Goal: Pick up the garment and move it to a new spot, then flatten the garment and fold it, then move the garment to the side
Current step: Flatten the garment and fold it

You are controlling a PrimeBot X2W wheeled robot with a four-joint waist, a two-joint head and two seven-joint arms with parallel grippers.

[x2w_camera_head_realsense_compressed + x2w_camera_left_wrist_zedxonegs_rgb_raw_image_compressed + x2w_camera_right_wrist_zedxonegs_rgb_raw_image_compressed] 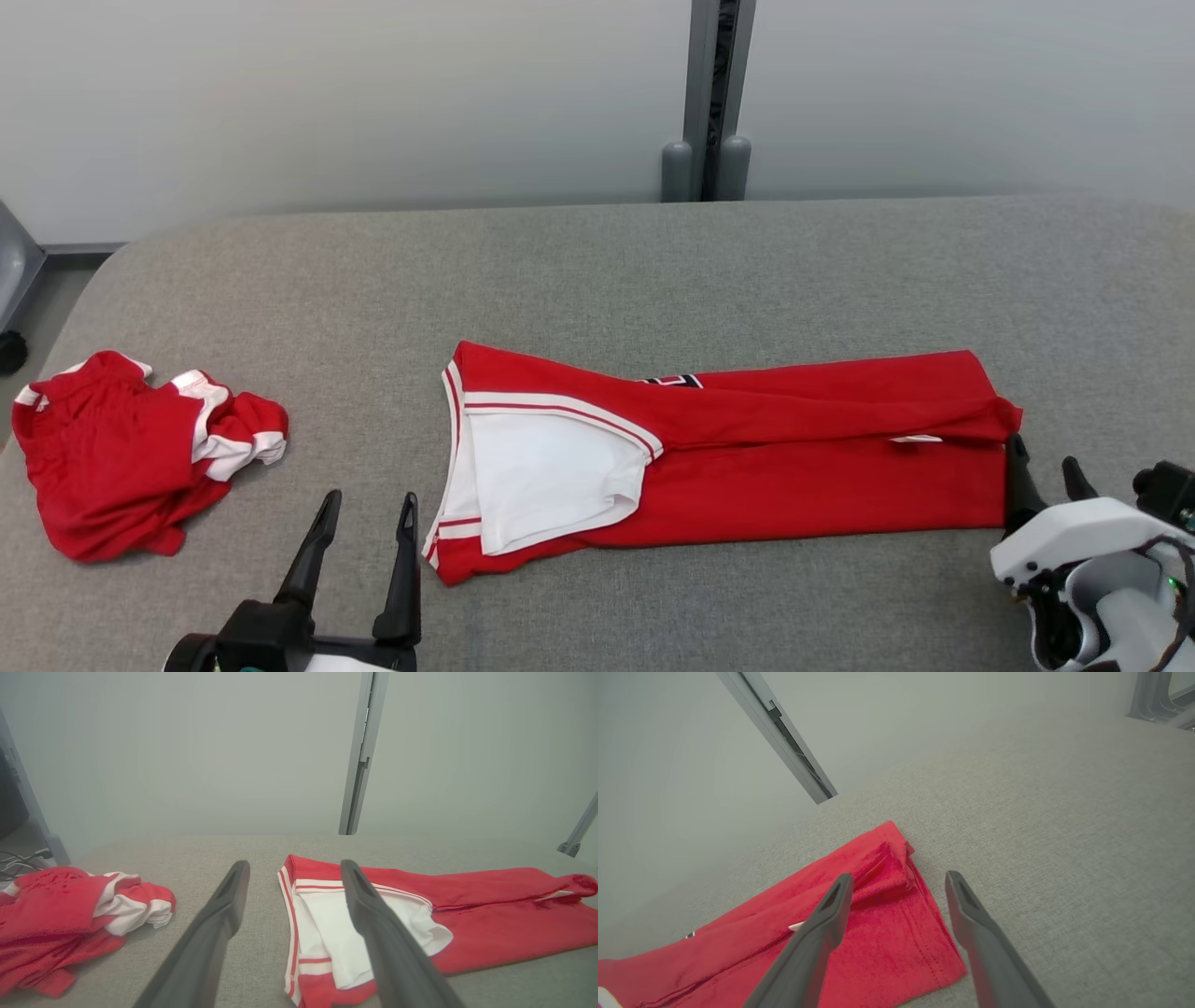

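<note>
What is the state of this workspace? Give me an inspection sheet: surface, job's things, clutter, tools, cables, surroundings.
Surface: grey cloth-covered table, flat.
Job's things: red shirt with white trim, folded lengthwise into a long strip, lying mid-table.
Clutter: crumpled garment, red and white, at the table's left end.
Tools: left tool open, beside the shirt's left end, holding nothing; right tool open at the shirt's right end, contact unclear.
Cables: loose cables beyond the table's left edge.
Surroundings: pale wall and grey post behind the table.
</note>
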